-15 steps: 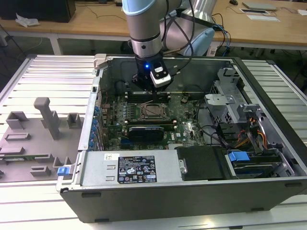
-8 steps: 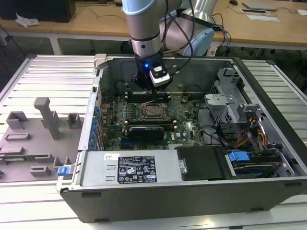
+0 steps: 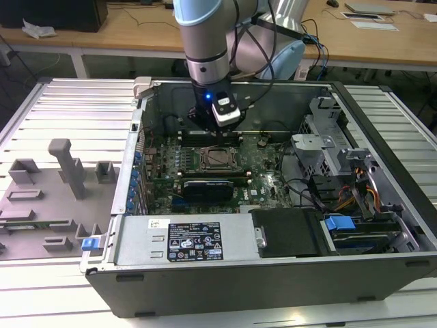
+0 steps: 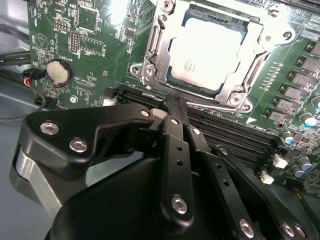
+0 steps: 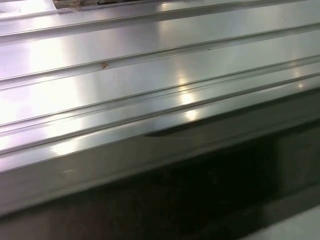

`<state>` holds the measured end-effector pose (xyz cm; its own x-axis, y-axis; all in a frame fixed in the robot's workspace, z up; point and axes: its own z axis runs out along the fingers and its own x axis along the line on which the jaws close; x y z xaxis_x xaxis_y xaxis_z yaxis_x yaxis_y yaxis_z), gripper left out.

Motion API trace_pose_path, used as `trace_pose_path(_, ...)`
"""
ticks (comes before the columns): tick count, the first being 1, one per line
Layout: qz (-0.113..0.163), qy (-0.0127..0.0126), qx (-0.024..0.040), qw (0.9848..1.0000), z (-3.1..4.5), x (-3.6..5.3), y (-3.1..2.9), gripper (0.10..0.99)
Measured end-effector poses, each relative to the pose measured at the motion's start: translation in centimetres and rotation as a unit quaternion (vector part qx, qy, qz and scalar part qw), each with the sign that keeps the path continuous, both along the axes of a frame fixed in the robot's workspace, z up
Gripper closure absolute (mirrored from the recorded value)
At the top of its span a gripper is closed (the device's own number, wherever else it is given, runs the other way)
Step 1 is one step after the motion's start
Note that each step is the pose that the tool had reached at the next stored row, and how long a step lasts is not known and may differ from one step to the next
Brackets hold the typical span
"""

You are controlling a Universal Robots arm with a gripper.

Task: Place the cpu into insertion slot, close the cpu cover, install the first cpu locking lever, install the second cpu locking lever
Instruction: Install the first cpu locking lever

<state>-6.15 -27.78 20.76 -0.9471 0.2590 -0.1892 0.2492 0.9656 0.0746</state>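
Open computer case (image 3: 382,225) lies flat on a ribbed aluminium work surface (image 3: 61,102); green motherboard (image 3: 259,178) fills the case floor; power supply (image 3: 184,239) along the case's near edge, drive bays and cabling toward the exterior view's right edge. Grey moulded fixtures (image 3: 65,167) stand on the surface at the exterior view's left, outside the case. Wooden desks (image 3: 136,31) run along the room's far side.

The cpu (image 4: 207,50) sits in the insertion slot (image 3: 218,158) near the middle of the motherboard, silvery top exposed; the cpu cover (image 4: 160,50) lies down around it, framing the chip. Gripper (image 4: 172,117) hangs just beside the slot's far edge, above the black memory slots (image 4: 240,132); fingers drawn together, nothing between them. First wrist view: ribbed aluminium surface (image 5: 150,75) and a dark case wall (image 5: 200,190).
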Motion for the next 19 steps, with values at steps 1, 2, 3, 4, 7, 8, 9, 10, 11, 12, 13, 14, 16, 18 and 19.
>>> trace_pose_path(1, -0.002, 0.0, -0.0002, 1.0, -0.04, 0.02, 0.0, 0.98)
trace_pose_path(2, -0.004, 0.0, -0.0005, 1.0, -0.1, 0.05, 0.0, 0.98)
trace_pose_path(3, -0.006, -0.0001, -0.0008, 1.0, -0.14, 0.07, 0.0, 0.98)
trace_pose_path(4, -0.009, 0.0, -0.0011, 1.0, -0.22, 0.11, 0.0, 0.98)
trace_pose_path(7, -0.015, 0.0, -0.0017, 0.9999, -0.38, 0.18, 0.01, 0.98)
trace_pose_path(8, -0.017, 0.0, -0.0021, 0.9999, -0.41, 0.21, 0.01, 0.98)
trace_pose_path(9, -0.02, 0.0, -0.0026, 0.9998, -0.45, 0.24, 0.05, 0.98)
trace_pose_path(10, -0.023, -0.0001, -0.003, 0.9997, -0.47, 0.26, 0.07, 0.98)
trace_pose_path(11, -0.025, 0.0, -0.0034, 0.9997, -0.48, 0.28, 0.1, 0.98)
trace_pose_path(12, -0.03, 0.0, -0.0041, 0.9995, -0.51, 0.3, 0.17, 0.98)
trace_pose_path(13, -0.032, 0.0, -0.0044, 0.9995, -0.53, 0.31, 0.21, 0.98)
trace_pose_path(14, -0.034, 0.0, -0.0047, 0.9994, -0.54, 0.32, 0.25, 0.98)
trace_pose_path(16, -0.039, 0.0, -0.0052, 0.9992, -0.56, 0.32, 0.34, 0.98)
trace_pose_path(18, -0.042, 0.0, -0.0053, 0.9991, -0.58, 0.32, 0.45, 0.98)
trace_pose_path(19, -0.044, 0.0, -0.0054, 0.999, -0.59, 0.32, 0.54, 0.98)
